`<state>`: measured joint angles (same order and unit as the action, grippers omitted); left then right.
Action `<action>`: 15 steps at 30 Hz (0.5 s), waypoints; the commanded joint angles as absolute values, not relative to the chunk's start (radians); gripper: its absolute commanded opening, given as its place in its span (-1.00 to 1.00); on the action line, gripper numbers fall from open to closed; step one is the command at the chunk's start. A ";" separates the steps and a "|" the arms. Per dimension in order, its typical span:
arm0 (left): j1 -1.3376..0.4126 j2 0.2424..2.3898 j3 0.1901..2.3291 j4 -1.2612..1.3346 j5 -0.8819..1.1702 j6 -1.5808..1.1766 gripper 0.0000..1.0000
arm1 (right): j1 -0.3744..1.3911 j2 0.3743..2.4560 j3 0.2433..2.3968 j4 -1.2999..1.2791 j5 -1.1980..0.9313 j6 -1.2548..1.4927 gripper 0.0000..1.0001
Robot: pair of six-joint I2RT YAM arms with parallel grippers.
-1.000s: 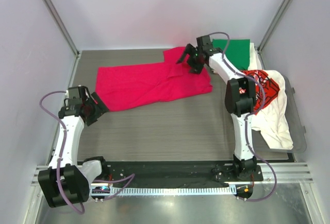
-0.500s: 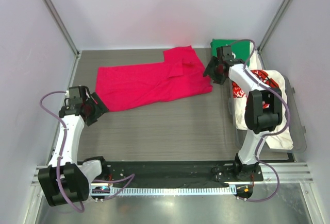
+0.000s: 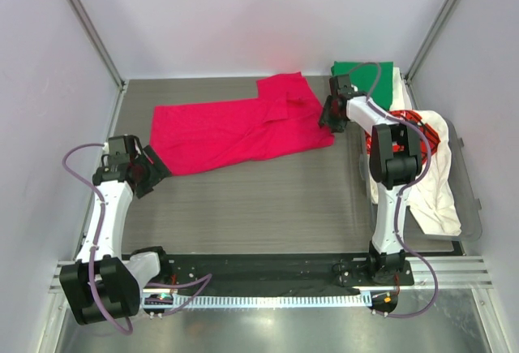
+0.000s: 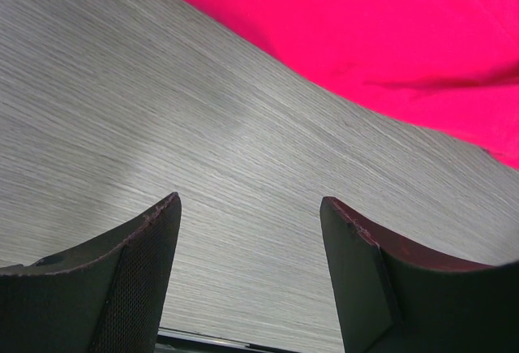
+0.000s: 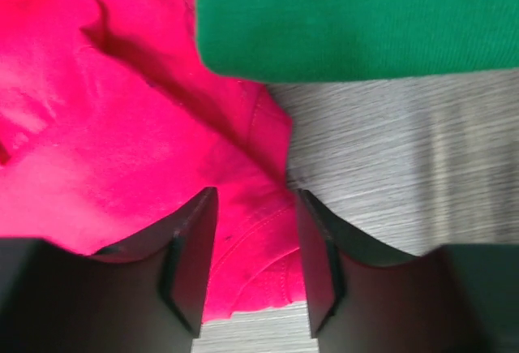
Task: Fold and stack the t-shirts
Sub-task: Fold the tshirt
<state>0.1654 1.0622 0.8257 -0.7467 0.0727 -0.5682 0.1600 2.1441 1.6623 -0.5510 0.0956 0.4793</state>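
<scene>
- The plain magenta-red cloth t-shirt (image 3: 243,130) lies spread flat on the grey wood-grain table (image 3: 259,199), much as it lay a second ago.
- The right gripper (image 3: 328,118) has left the shirt's upper fold and now sits at its right-hand corner.
- Its fingers (image 5: 190,239) have narrowed and straddle the hem there. Whether they already pinch the cloth cannot be told.
- The plain green cloth t-shirt (image 3: 365,77) lies just beyond that corner.
- The white t-shirt with red-black print (image 3: 434,182) is heaped to the red shirt's right.
- The left gripper (image 3: 154,168) has not moved: fingers (image 4: 130,280) apart and empty over bare table at the shirt's left corner.
</scene>
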 commanded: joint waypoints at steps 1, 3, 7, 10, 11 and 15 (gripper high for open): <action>0.163 1.063 0.824 -0.707 0.095 -0.563 0.41 | 0.163 2.138 1.655 -0.526 0.123 0.453 -0.05; 0.163 1.068 0.824 -0.709 0.097 -0.563 0.41 | 0.163 2.134 1.640 -0.511 0.106 0.457 -0.24; 0.163 1.065 0.824 -0.710 0.095 -0.563 0.41 | 0.163 2.125 1.618 -0.500 0.080 0.460 -0.71; 0.163 1.060 0.824 -0.709 0.094 -0.561 0.41 | 0.163 2.108 1.606 -0.502 0.066 0.459 -0.98; 0.163 1.063 0.824 -0.709 0.094 -0.561 0.41 | 0.163 2.093 1.600 -0.502 0.066 0.460 -0.97; 0.163 1.063 0.825 -0.710 0.091 -0.560 0.40 | 0.163 1.998 1.560 -0.515 0.075 0.462 -0.97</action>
<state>0.1654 1.0672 0.8257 -0.7410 0.0761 -0.5678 0.1596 2.1178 1.5856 -0.5079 0.0803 0.4664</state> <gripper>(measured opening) 0.705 0.039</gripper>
